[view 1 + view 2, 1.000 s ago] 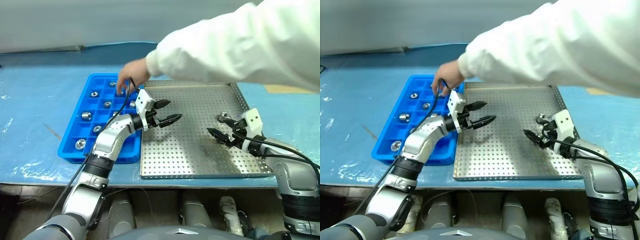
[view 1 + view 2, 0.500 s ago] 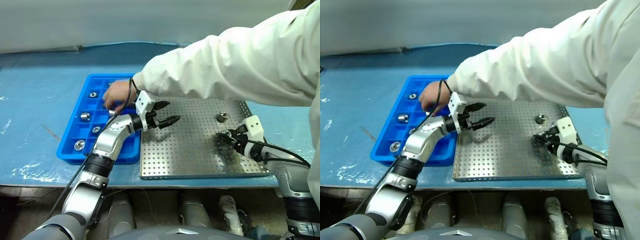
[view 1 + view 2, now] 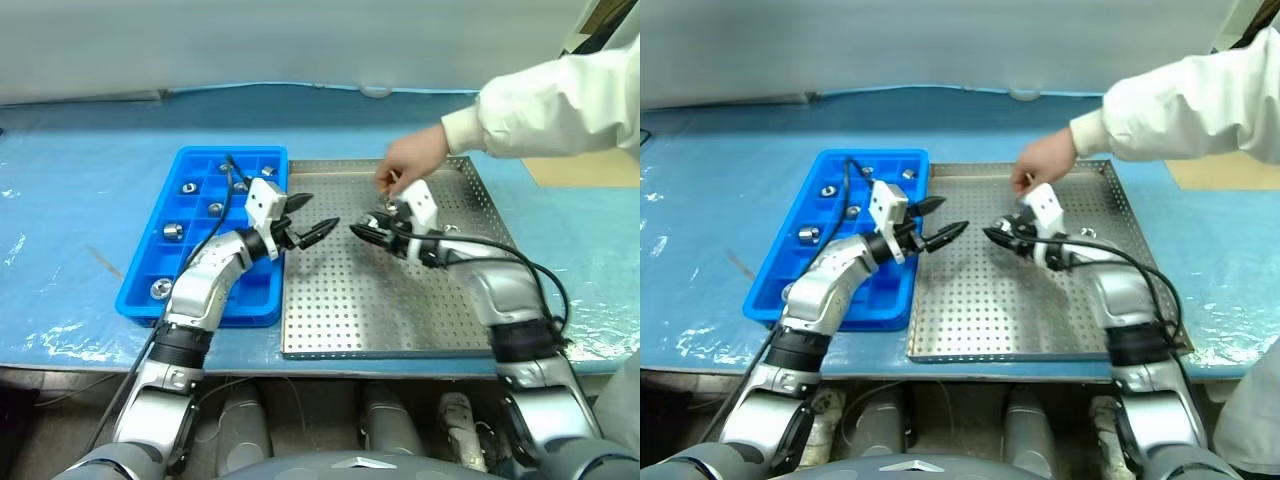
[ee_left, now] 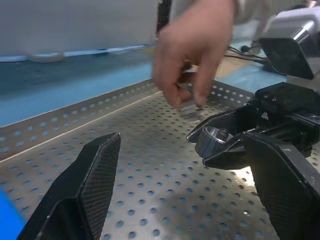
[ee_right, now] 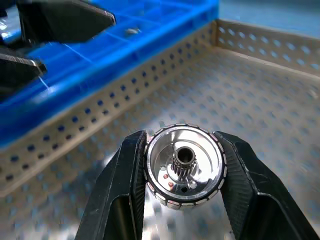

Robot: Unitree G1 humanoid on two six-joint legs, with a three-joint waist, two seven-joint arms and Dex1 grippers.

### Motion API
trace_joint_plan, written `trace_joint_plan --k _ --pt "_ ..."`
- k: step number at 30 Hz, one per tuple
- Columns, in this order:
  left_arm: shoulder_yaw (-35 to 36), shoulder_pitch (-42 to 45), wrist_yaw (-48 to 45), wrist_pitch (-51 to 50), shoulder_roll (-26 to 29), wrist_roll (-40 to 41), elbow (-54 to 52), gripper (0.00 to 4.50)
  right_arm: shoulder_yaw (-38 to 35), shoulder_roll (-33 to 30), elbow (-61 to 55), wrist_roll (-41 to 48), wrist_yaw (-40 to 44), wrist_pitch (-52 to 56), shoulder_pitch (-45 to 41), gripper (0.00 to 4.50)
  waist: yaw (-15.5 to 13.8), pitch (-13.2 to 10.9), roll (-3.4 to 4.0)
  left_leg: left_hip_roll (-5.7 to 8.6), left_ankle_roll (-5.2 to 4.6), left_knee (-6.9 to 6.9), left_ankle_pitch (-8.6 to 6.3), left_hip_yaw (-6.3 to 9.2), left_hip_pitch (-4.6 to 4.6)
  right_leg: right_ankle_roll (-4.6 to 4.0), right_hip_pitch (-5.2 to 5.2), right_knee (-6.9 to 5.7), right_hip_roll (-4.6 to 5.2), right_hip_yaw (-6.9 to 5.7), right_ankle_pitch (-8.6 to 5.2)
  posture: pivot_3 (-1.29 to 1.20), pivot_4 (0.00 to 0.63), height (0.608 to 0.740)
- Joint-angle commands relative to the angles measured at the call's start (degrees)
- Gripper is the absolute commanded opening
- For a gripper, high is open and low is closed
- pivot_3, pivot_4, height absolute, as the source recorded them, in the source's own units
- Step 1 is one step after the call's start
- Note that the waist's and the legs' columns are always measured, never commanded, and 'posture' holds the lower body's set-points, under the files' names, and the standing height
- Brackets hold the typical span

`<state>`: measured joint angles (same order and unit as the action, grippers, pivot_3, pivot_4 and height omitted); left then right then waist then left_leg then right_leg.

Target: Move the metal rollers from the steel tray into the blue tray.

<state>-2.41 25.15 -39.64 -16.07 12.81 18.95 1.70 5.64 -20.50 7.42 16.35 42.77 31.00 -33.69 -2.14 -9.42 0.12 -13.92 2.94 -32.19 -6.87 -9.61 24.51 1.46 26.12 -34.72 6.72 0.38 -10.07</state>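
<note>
A metal roller sat pinched between the two black fingers of the right gripper, one finger pressed on each side of its ribbed rim, its open face with the small toothed hub turned toward the wrist camera. The held roller hung above the perforated floor of the steel tray, over the tray's middle part and not touching it. In the left wrist view the same roller showed at the tip of the right gripper.

Facing it from the blue tray's side, the left gripper had its fingers spread apart and held nothing; its tips lay over the steel tray's left edge, near the right gripper's tips but apart from them.

A person's hand in a white sleeve reached in from the far right, hovering just behind the right gripper and holding a small metal piece between the fingertips.

The blue tray lay just beside the steel tray on its left, with several more rollers resting singly in its compartments. Both trays stood on a pale blue table sheet.
</note>
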Motion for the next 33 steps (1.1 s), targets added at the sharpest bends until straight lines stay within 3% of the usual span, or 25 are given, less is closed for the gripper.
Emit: trace_joint_plan --k 1,11,21,22,27,33 --pt "3.24 -3.22 4.25 -1.33 1.61 0.24 -7.34 4.06 1.93 3.79 7.16 -1.06 2.72 -6.13 -6.84 1.65 -0.87 0.0 0.0 -0.01 0.0 0.02 0.0 0.01 0.02 -0.01 0.01 0.0 0.0 -0.05 0.0 0.16 0.15 0.74" --pt "10.57 -14.78 15.34 -5.23 5.0 -0.48 -21.62 4.06 4.48 14.54 31.06 -4.87 9.2 -18.92 -21.02 1.65 -5.76 -0.01 -0.01 -0.08 0.01 0.02 0.0 0.29 0.52 -0.17 0.2 0.03 0.01 -0.45 -0.09 0.4 0.15 0.74" --pt "12.65 -23.09 20.32 -7.73 6.55 -0.48 -28.73 4.06 3.7 20.13 45.52 -8.52 11.94 -26.88 -26.93 1.65 -9.81 -0.03 0.02 -0.09 0.08 0.01 0.02 0.81 0.65 -0.18 0.15 -0.07 -0.03 -0.76 -0.11 0.54 0.15 0.74" --pt "12.45 -23.5 20.63 -7.79 6.51 -0.49 -29.29 4.06 3.6 20.39 46.62 -8.9 11.73 -27.56 -27.48 2.38 -10.03 -0.03 0.02 -0.1 0.1 0.01 0.03 0.9 0.68 -0.19 0.15 -0.07 -0.06 -0.79 -0.11 0.55 0.15 0.74" --pt "9.61 -22.07 19.94 -7.72 5.42 0.76 -29.46 4.06 2.75 19.14 50.4 -10.93 9.0 -30.66 -28.98 3.98 -12.08 -0.04 0.05 -0.09 0.13 0.03 0.04 1.02 0.69 -0.21 0.12 -0.11 -0.07 -0.83 -0.12 0.53 0.15 0.74" --pt "7.65 -15.9 16.34 -6.51 5.45 1.35 -23.67 4.06 -0.63 13.89 47.1 -10.04 7.27 -30.15 -26.52 3.98 -12.95 -0.06 0.08 -0.08 0.2 0.0 0.09 1.03 0.7 -0.21 0.09 -0.18 -0.08 -0.8 -0.12 0.37 0.15 0.74"
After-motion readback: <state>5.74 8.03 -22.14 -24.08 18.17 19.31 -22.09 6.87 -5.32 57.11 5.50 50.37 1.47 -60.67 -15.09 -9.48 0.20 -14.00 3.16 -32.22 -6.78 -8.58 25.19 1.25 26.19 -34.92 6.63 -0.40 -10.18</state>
